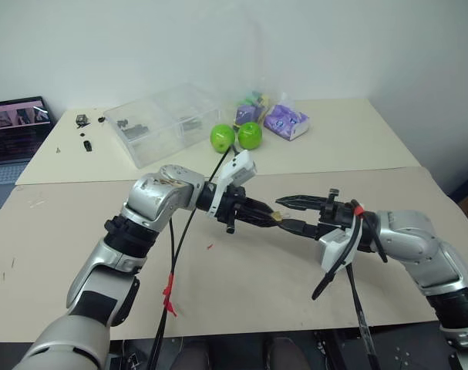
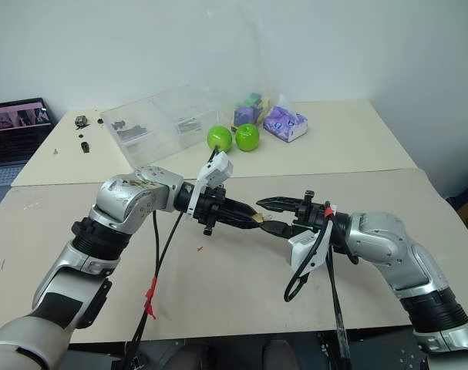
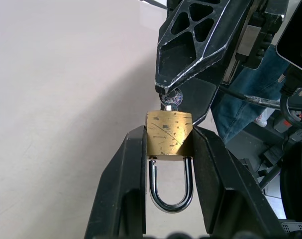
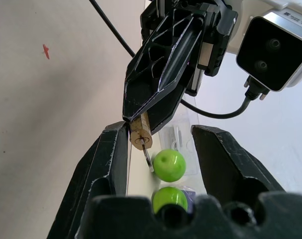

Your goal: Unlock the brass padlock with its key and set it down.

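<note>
- While the left end effector point(image 3: 168, 149) clenched the padlock point(image 3: 168, 133), its key point(image 3: 171, 97) sat in the base.
- Right end effector point(image 4: 160, 144) stood released, one finger point(image 3: 200, 45) beside the key.

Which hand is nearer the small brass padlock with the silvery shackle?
Left. The left hand grips the small brass padlock between its fingers. The right hand meets it from the opposite side, open, one finger beside the key in the lock.
</note>
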You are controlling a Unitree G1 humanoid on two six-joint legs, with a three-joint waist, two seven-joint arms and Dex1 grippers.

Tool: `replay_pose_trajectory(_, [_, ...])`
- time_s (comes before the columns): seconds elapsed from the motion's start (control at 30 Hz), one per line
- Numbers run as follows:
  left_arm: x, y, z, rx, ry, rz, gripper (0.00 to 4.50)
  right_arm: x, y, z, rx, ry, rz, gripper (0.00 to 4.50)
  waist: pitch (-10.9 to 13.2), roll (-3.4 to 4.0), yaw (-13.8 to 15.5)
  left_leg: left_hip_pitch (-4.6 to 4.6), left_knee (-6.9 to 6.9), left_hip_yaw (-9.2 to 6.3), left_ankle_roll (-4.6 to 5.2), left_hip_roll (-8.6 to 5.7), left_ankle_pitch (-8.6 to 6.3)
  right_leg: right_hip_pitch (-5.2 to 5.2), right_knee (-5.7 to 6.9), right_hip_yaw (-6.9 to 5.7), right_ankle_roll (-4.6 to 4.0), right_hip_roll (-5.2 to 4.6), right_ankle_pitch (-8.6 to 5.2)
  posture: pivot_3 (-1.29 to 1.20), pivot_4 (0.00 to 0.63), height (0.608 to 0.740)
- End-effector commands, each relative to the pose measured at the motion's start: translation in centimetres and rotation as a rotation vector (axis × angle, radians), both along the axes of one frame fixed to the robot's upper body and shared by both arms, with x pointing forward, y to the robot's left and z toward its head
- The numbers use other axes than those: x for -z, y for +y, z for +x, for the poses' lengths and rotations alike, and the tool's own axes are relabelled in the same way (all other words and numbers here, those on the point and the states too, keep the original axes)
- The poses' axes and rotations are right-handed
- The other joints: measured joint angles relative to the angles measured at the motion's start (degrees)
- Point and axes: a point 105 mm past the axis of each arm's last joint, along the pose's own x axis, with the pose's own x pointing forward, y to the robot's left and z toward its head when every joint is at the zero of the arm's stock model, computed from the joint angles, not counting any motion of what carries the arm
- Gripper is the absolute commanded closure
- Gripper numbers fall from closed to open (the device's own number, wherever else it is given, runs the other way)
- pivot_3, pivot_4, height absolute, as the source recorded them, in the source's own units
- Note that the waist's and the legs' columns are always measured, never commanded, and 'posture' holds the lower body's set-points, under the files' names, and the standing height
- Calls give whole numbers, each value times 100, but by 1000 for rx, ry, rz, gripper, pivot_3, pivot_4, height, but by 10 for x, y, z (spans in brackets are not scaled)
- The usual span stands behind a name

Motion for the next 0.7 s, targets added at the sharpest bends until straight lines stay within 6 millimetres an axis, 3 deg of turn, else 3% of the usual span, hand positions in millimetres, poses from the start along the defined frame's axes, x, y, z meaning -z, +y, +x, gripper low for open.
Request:
replay_pose_trajectory(0.03, [-12, -4, -2, 27, -51, -22, 3667, -18, -1, -4, -9, -57, 33, 2051, 0, 0, 0, 0, 0, 0, 0, 0, 0, 0, 0, 0, 0, 0, 0, 0, 150, 740])
replay_pose_trajectory(0.13, [-12, -4, -2, 27, -50, -22, 3667, -19, -1, -4, -10, -61, 40, 2650, 0, 0, 1, 0, 0, 0, 0, 0, 0, 0, 0, 0, 0, 0, 0, 0, 150, 740])
replay_pose_trajectory(0.3, [-12, -3, -2, 27, -49, -22, 3667, -19, -1, -5, -12, -58, 44, 4304, 0, 0, 1, 0, 0, 0, 0, 0, 0, 0, 0, 1, 0, 0, 0, 0, 150, 740])
replay_pose_trajectory(0.7, [-11, -3, -1, 26, -53, -19, 3667, -17, 0, -6, -12, -62, 50, 4350, 0, -1, 1, 0, 0, 1, 0, 0, 0, 0, 0, 0, 0, 0, 0, 0, 150, 740])
